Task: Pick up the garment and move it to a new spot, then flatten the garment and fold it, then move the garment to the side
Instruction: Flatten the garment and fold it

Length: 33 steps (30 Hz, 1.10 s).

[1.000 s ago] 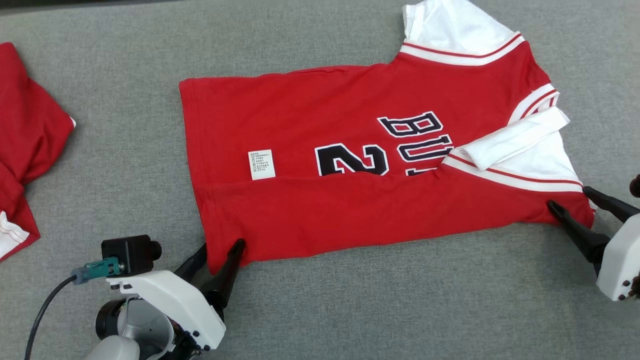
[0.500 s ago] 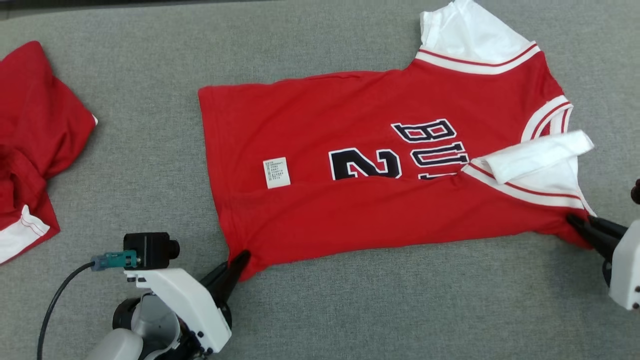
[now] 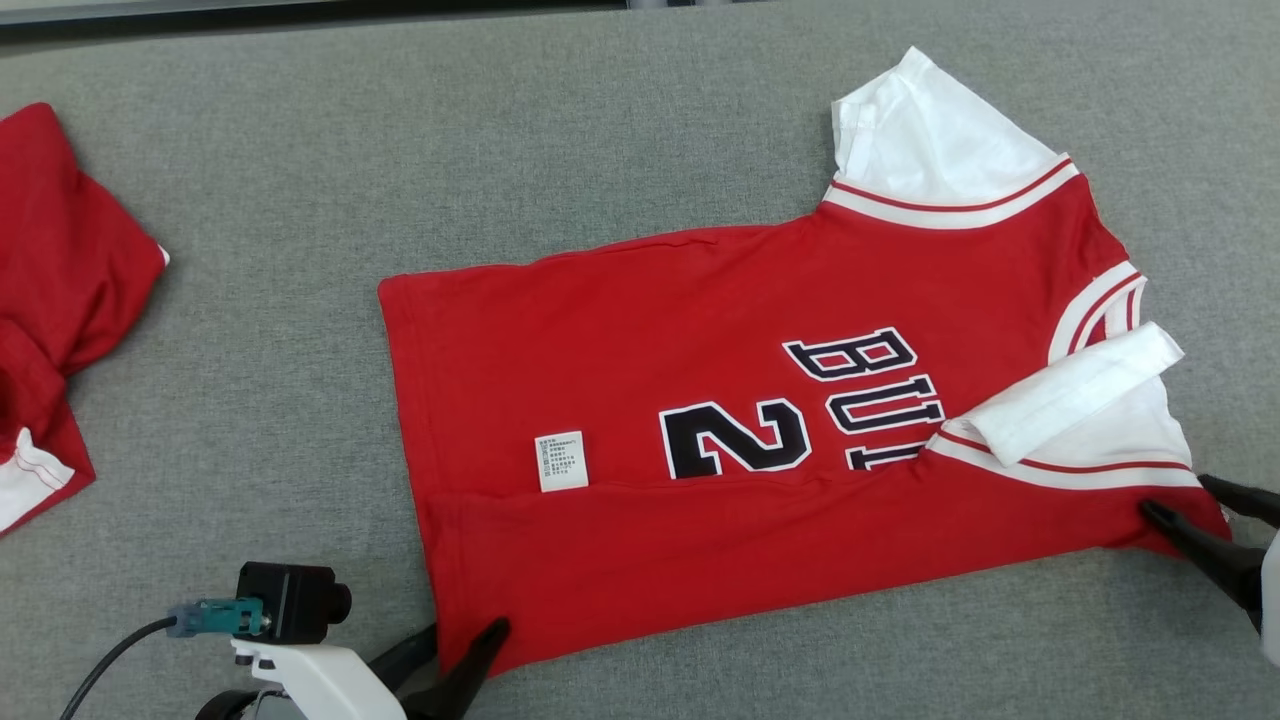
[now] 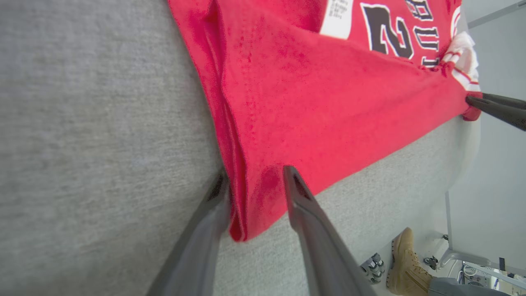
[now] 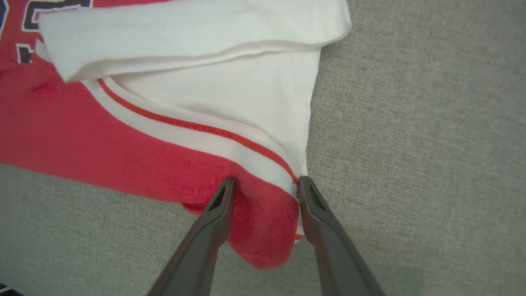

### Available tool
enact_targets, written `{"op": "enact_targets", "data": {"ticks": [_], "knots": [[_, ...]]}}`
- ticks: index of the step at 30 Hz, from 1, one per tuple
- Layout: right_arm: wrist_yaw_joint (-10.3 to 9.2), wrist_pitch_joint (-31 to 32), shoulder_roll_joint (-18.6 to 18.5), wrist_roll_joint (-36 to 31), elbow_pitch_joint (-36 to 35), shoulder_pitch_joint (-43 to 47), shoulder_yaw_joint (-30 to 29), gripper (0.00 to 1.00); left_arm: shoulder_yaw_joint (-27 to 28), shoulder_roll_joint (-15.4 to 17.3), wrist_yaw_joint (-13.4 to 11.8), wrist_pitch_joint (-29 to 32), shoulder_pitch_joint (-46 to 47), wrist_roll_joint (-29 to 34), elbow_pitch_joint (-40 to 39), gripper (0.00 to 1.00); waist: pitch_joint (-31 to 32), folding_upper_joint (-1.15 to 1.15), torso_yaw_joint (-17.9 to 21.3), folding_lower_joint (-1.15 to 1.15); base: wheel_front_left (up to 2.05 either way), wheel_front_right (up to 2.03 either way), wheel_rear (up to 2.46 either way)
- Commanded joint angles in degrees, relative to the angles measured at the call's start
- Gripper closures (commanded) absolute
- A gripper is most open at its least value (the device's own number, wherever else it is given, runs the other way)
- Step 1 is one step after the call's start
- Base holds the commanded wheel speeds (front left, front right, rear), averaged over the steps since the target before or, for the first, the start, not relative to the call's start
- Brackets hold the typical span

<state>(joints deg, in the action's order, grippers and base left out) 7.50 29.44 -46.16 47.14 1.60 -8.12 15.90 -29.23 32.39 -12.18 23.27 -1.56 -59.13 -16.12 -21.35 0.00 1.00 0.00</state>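
Presently the left gripper (image 3: 465, 640) stands at the near left corner of the shirt (image 3: 700, 380), at the bottom edge of the head view. Its fingers are spread partway and straddle the hem corner. In the left wrist view one finger lies against the folded side edge and the other rests on top of the red cloth. The cloth between them lies slack, not pinched.

The right gripper (image 3: 1180, 497) stands at the near right corner, by the shoulder. Its fingers are likewise parted, one to either side of the red corner tip just below the white striped band. In the right wrist view the tips touch the cloth's edges without closing on it.

The shirt lies flat on the grey table (image 3: 250, 300), lengthwise across it, hem to the left and collar to the right. Its near long edge is folded over the body, partly covering the black number and letters. A white label (image 3: 560, 461) sits just above that fold. The near sleeve (image 3: 1070, 395) is folded inward over the body; the far sleeve (image 3: 920, 130) points away.

Well apart, at the far left, lies another red garment (image 3: 60, 270).
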Motion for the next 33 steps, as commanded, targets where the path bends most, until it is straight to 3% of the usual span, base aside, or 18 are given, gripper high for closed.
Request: {"op": "enact_targets", "data": {"ticks": [1,8,13,17,22,25,32,33], "knots": [[-0.01,-1.17,0.57,-0.77,-0.17,-0.21,-0.50,0.00,0.36,-0.43,-0.98,-1.07,0.05,1.11,0.36,0.00,-0.99,0.00,0.28,0.00,0.00,0.00,0.00],[-0.01,-1.24,-2.67,-0.89,-7.88,-7.30,-5.61,0.00,5.44,3.23,-4.22,-3.20,4.36,5.27,-6.22,0.00,-4.79,0.00,0.99,0.00,0.00,0.00,0.00],[-0.01,4.09,-4.02,-3.26,-8.39,-20.50,-5.42,0.00,4.83,2.36,-3.78,0.16,18.80,8.81,-5.33,0.00,-10.82,0.00,-2.75,0.00,0.00,0.00,0.00],[-0.01,7.09,-2.58,-5.28,-5.60,-29.70,-3.59,0.00,1.79,-1.23,-2.43,2.81,28.52,10.33,-0.83,0.00,-14.62,0.00,-5.48,0.00,0.00,0.00,0.00],[-0.01,8.45,2.77,-10.92,4.38,-43.48,0.54,0.00,-2.06,-6.43,0.93,4.69,40.04,12.03,7.68,0.00,-18.21,0.00,-8.74,0.00,0.00,0.00,0.00],[-0.01,8.50,5.87,-12.30,10.17,-48.73,2.67,0.00,-3.89,-8.24,2.35,5.43,43.78,12.77,11.26,0.00,-19.26,0.00,-10.19,0.00,0.00,0.00,0.00],[-0.01,6.60,8.71,-12.73,19.02,-53.44,8.44,0.00,-6.32,-9.50,4.77,7.62,46.62,12.36,15.60,0.00,-19.42,0.00,-11.84,0.00,0.00,0.00,0.00],[-0.01,6.25,8.97,-11.48,19.41,-53.71,9.49,0.33,-6.67,-9.49,5.44,8.04,46.67,11.93,15.81,0.52,-19.28,0.00,-11.86,0.00,0.00,0.00,0.00]]}}
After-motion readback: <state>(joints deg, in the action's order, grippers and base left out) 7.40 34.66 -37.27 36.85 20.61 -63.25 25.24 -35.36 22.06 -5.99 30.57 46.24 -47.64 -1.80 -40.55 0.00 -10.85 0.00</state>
